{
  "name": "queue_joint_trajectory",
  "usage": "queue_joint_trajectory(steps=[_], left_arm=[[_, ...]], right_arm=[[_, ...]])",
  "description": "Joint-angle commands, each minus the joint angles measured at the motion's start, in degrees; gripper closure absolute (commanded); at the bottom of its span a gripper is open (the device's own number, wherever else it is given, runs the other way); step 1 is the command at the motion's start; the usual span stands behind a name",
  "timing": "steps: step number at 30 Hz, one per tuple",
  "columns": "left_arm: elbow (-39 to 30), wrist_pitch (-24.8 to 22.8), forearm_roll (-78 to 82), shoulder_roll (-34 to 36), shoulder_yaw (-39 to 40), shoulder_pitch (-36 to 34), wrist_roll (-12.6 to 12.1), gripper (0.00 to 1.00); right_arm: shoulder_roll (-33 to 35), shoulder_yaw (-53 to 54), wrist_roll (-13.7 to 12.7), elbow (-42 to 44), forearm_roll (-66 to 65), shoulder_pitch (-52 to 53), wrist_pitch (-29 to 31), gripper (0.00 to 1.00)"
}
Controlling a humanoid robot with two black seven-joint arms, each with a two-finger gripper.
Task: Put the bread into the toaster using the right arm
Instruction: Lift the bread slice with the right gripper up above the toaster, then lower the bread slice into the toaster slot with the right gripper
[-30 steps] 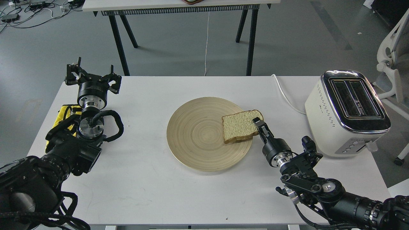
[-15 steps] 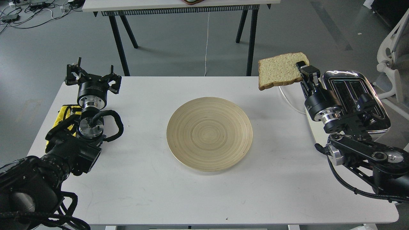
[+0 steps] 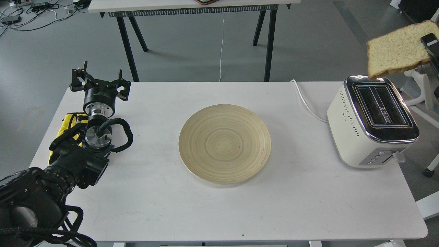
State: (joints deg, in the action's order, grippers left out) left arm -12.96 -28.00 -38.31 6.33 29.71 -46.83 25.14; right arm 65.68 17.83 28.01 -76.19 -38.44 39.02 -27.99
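Above the toaster (image 3: 372, 120) at the frame's right edge, our right pincer (image 3: 431, 44) grips the bread (image 3: 394, 51); our left pincer (image 3: 99, 81) gapes empty over the worktop (image 3: 154, 199)

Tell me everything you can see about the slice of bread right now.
The bread is one tan slice with a speckled crumb, a brown crust and a rounded top at the upper right. It hangs in the air at the view's top right, tilted, its lower left corner just above the far end of the toaster, not in a slot. The right gripper, mostly out of view, grips its right edge. Nothing else touches it.
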Motion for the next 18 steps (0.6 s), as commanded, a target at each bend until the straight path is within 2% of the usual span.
queue_joint_trajectory(steps=[1,9,18], left_arm=[[-0.05,0.0,-0.01,0.0,0.0,-0.02,0.0,0.0],[-0.05,0.0,-0.01,0.0,0.0,0.07,0.0,0.0],[-0.05,0.0,-0.01,0.0,0.0,-0.02,0.0,0.0]], right_arm=[[1.99,-4.03,-0.01,1.57,-1.02,-0.08,-0.01,0.99],[-0.46,-6.76,-0.01,9.83,-2.34,-1.22,-0.01,0.98],[-2.92,-6.76,-0.01,10.62,-6.73,-1.13,-0.01,0.98]])
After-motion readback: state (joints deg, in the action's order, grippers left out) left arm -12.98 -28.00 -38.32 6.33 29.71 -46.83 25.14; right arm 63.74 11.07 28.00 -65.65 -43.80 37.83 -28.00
